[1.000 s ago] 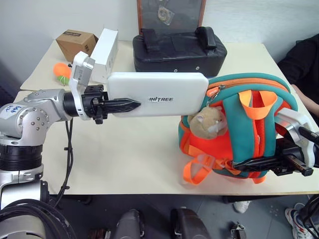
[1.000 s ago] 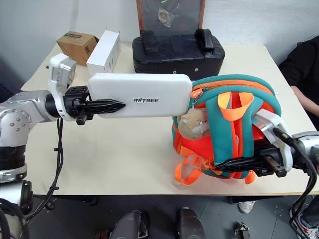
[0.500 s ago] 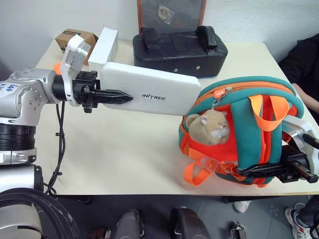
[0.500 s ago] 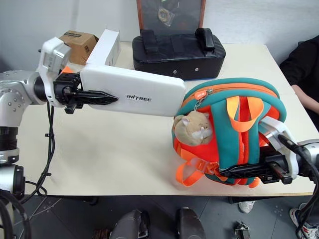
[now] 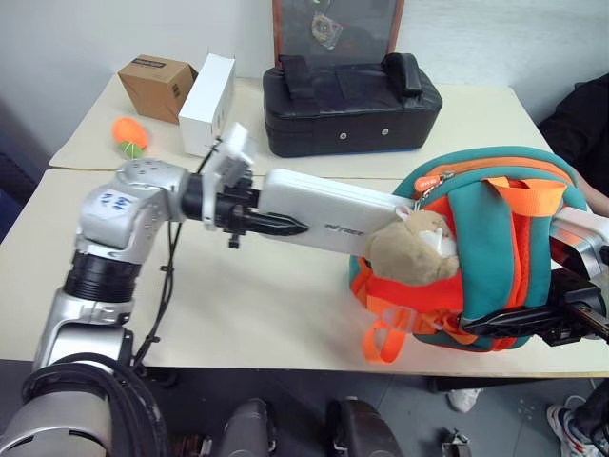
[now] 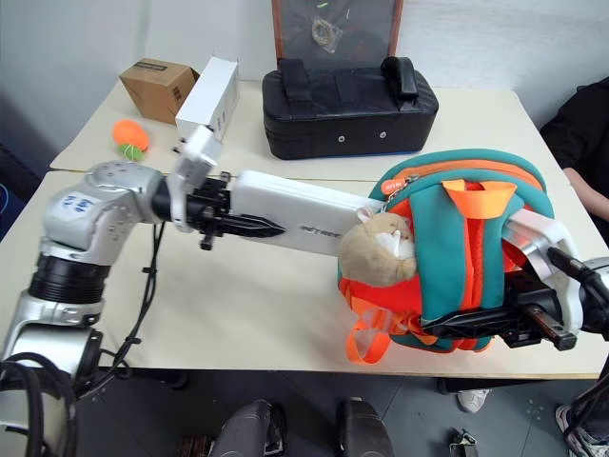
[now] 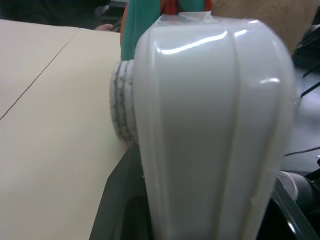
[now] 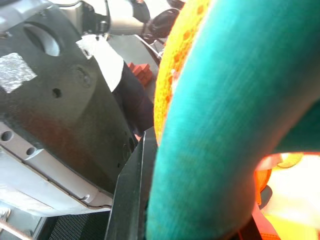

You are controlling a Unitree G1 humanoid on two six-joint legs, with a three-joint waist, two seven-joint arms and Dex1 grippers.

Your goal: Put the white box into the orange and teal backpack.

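My left gripper (image 5: 285,225) is shut on the near end of the white box (image 5: 333,214), a flat white case held off the table and pointing right. The box's far end meets the zippered rim of the orange and teal backpack (image 5: 495,257) and is hidden behind the tan plush toy (image 5: 411,249). I cannot tell if it is inside. The backpack stands at the table's right front. My right gripper (image 6: 476,324) is shut on the backpack's lower teal side. In the right wrist view a teal strap (image 8: 210,125) sits against my black finger (image 8: 130,200).
A black case (image 5: 347,100) stands at the back centre. A white carton (image 5: 209,90), a brown cardboard box (image 5: 157,74) and an orange ball (image 5: 128,133) sit at the back left. A person's dark sleeve (image 5: 585,124) shows at the right edge.
My left gripper has carried the white box to the right and a little down, and rolled it. Its far end now reaches the backpack's rim. The right gripper keeps its hold in place.
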